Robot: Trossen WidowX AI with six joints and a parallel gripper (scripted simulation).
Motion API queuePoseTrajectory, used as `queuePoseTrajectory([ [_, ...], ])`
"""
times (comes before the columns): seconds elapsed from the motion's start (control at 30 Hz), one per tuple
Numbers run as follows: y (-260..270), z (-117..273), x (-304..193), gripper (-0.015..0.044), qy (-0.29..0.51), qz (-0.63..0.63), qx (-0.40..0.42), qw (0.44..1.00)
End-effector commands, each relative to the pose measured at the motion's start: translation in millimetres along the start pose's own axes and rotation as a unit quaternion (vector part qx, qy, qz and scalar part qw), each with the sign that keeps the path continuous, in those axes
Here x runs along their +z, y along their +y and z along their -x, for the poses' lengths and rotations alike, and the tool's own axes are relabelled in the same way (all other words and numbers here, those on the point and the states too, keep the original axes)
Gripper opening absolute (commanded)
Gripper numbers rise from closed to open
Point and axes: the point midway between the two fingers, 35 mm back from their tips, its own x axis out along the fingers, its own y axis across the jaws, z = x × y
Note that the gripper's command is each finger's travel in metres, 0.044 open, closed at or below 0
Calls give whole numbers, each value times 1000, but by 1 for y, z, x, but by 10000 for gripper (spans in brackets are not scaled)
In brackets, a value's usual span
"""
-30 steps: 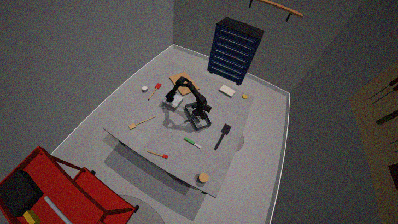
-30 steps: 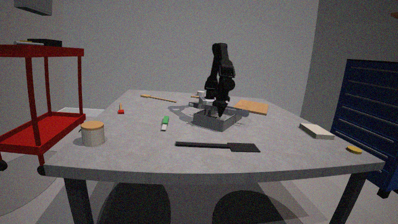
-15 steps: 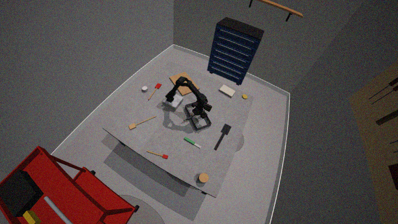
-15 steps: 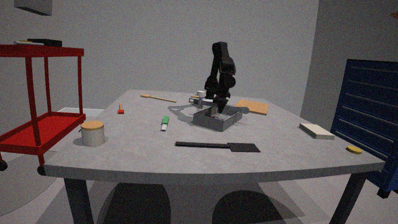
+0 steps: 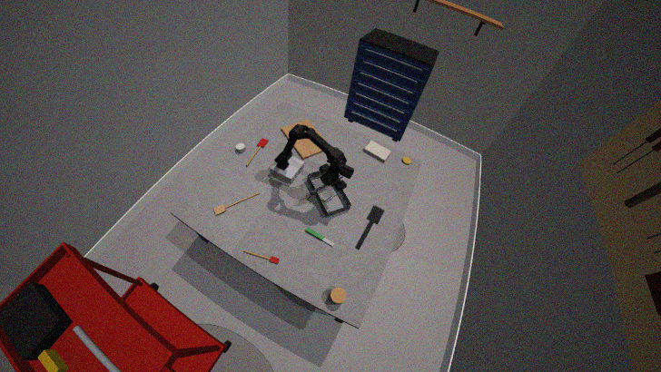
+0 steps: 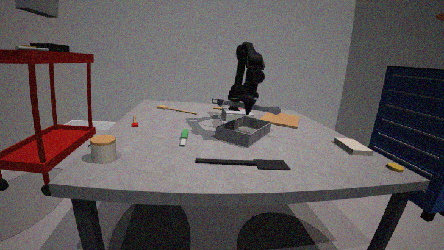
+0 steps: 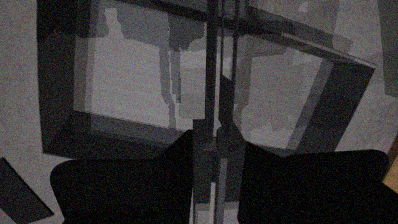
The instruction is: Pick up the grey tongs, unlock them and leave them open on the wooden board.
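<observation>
Start at the left of the exterior view: you have a lidded jar (image 6: 103, 148) near the table's (image 6: 155, 174) front corner, then a small red-headed tool (image 6: 134, 121) and a green-handled tool (image 6: 184, 136) further in. At centre sits the roasting tin (image 6: 243, 130), with a black spatula (image 6: 245, 162) lying in front of it. Above the tin's far rim your gripper (image 6: 248, 108) points down, raised off the tin, and it is clamped on the grey tongs (image 6: 264, 107), which hang level in the air, sticking out to either side of the fingers. In the wrist view you see the tongs' (image 7: 214, 100) closed arms running straight up between the two dark fingers, with the tin (image 7: 325, 110) below them. To the right lies the wooden board (image 6: 281, 119), bare, then a pale block (image 6: 353, 146) and a yellow disc (image 6: 395, 167).
</observation>
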Motion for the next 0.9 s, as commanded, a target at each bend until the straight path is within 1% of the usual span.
queuePoseTrajectory([
  [0.0, -1, 0, -2, -150, 0, 19, 0, 1000],
  [0.2, -5, 0, -13, -150, 1, 130, 1, 991],
  [0.43, -11, 0, -27, -150, 1, 271, 1, 963],
  [0.67, -18, 1, -41, -150, 2, 406, 1, 914],
  [0.87, -25, 1, -53, -150, 2, 516, 2, 857],
])
